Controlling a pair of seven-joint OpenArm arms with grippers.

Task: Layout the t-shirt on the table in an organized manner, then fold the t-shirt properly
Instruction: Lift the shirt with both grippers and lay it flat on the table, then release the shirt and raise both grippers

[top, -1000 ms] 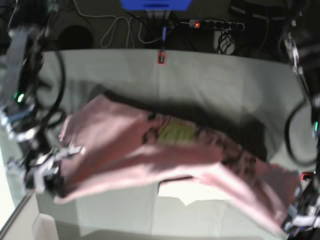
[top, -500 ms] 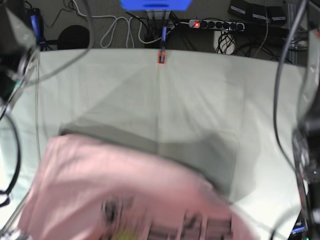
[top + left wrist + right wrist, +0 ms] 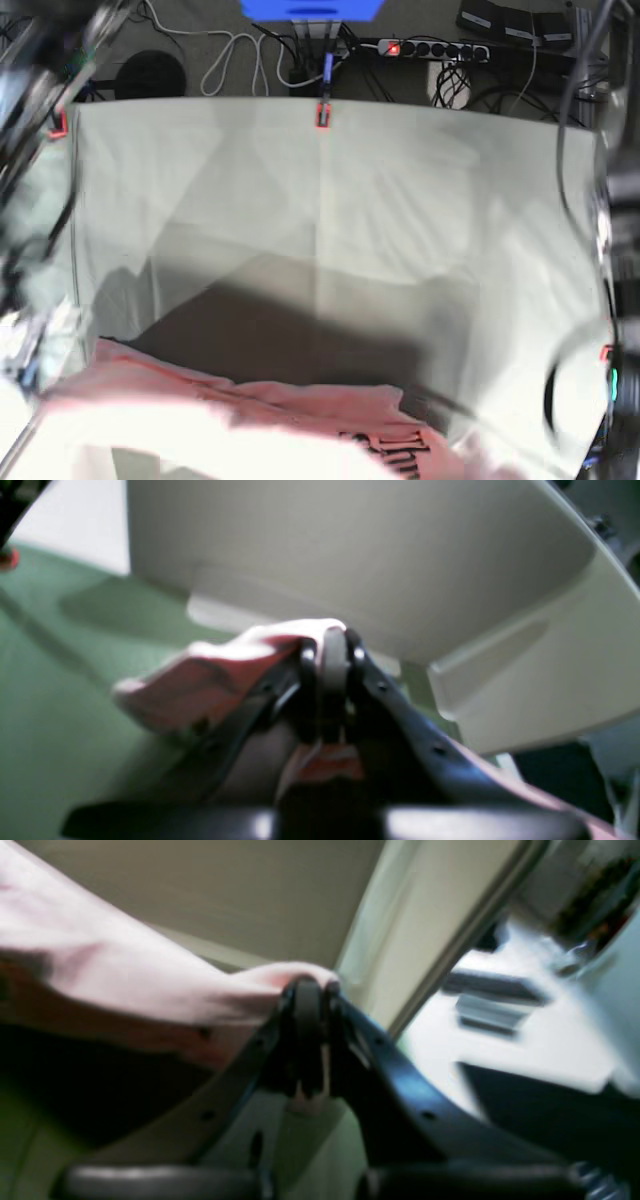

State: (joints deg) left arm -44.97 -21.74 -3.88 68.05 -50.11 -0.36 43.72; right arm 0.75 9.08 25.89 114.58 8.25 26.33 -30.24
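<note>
The pale pink t-shirt hangs stretched across the bottom of the base view, close to the camera and above the table. Black lettering shows near its right end, and it casts a dark shadow on the cloth. In the left wrist view my left gripper is shut on a pink edge of the t-shirt. In the right wrist view my right gripper is shut on another edge of the t-shirt, which stretches away to the left. Both arms are only blurs at the sides of the base view.
Red clamps sit at the table's far edge, far left corner and right edge. Beyond the table lie a power strip, cables and a blue object. A pale panel rises behind the left gripper.
The t-shirt has left the middle of the table, swung up toward the camera and now sits lower at the frame's bottom. Both arms have moved fast, still gripping it.
</note>
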